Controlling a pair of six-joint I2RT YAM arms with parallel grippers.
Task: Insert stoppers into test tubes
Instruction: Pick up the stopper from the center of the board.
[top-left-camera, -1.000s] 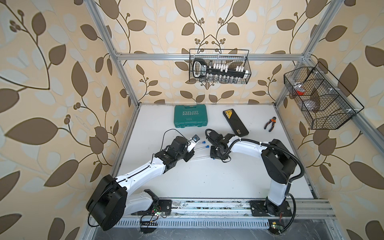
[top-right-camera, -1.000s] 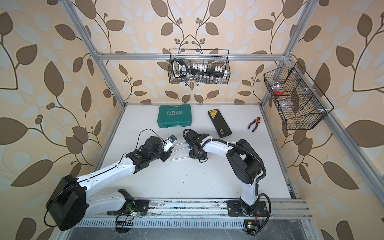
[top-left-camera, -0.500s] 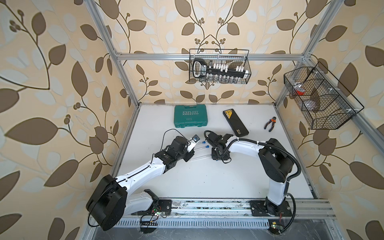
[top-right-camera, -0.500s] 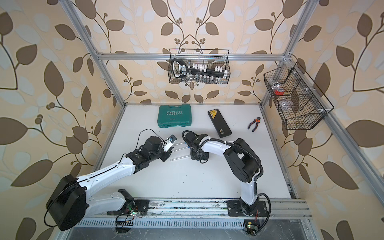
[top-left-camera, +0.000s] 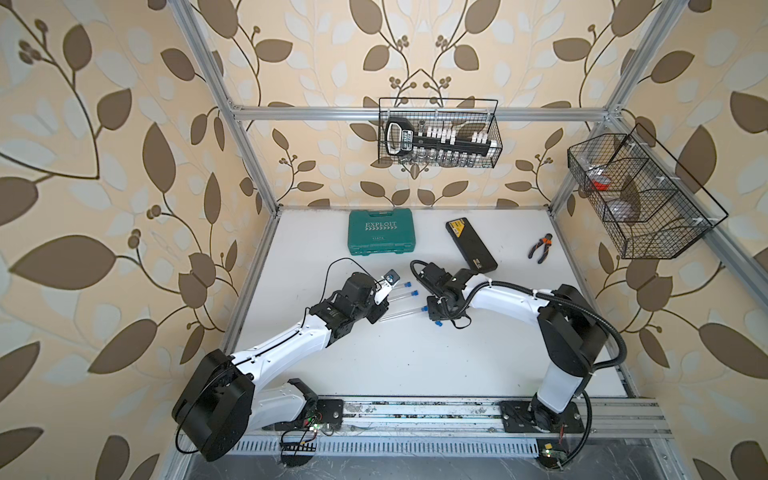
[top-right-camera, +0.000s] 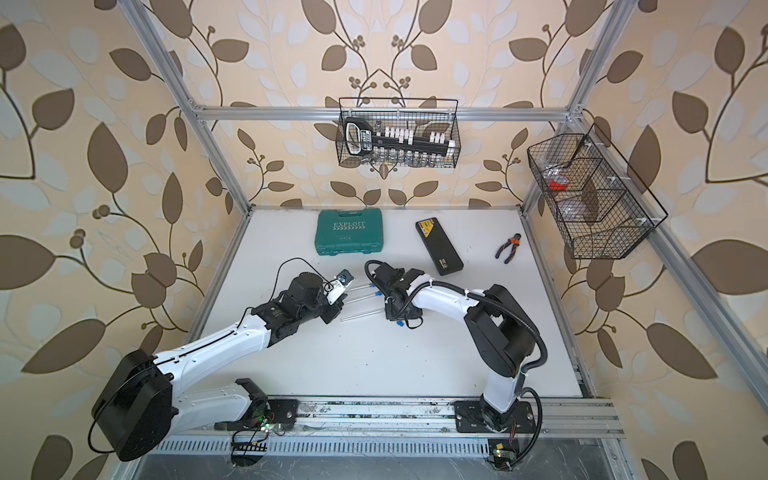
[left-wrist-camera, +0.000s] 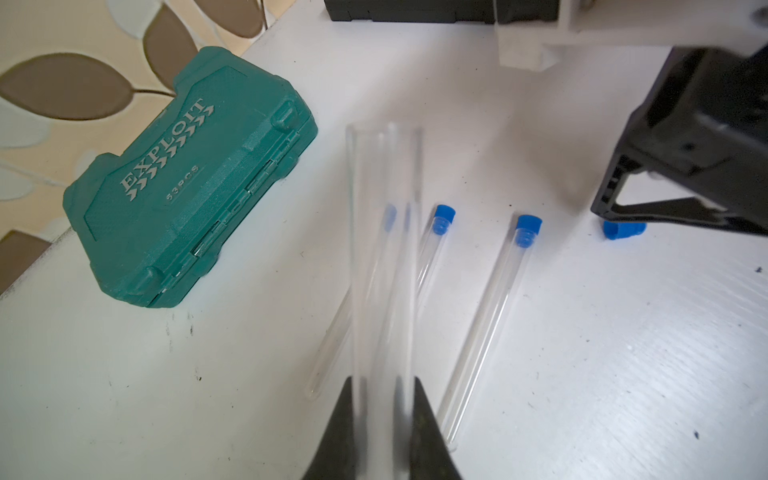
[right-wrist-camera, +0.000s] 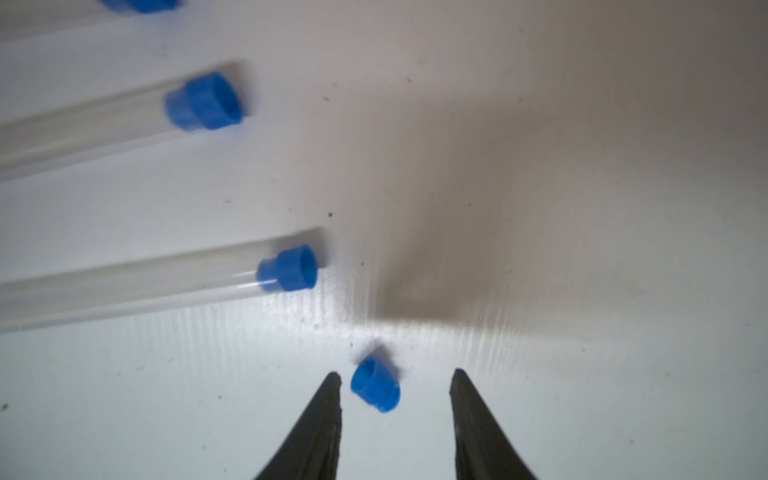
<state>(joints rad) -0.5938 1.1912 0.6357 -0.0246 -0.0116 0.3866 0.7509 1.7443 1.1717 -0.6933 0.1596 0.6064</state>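
Three clear test tubes (left-wrist-camera: 490, 332) lie side by side near the green tool case (left-wrist-camera: 187, 187), each plugged with a blue stopper (left-wrist-camera: 528, 226). A fourth tube (left-wrist-camera: 384, 249), unstoppered, is raised above them. The loose stopper (right-wrist-camera: 376, 384) lies on its side, farther from the case than the tubes.

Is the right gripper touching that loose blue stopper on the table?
Apart. The right wrist view shows the loose stopper lying between the open fingertips of the right gripper, with bare table showing on both sides of it.

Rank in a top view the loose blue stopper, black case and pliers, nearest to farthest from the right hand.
1. Loose blue stopper, at the fingertips of the right hand.
2. Black case, farther back.
3. Pliers, back right.
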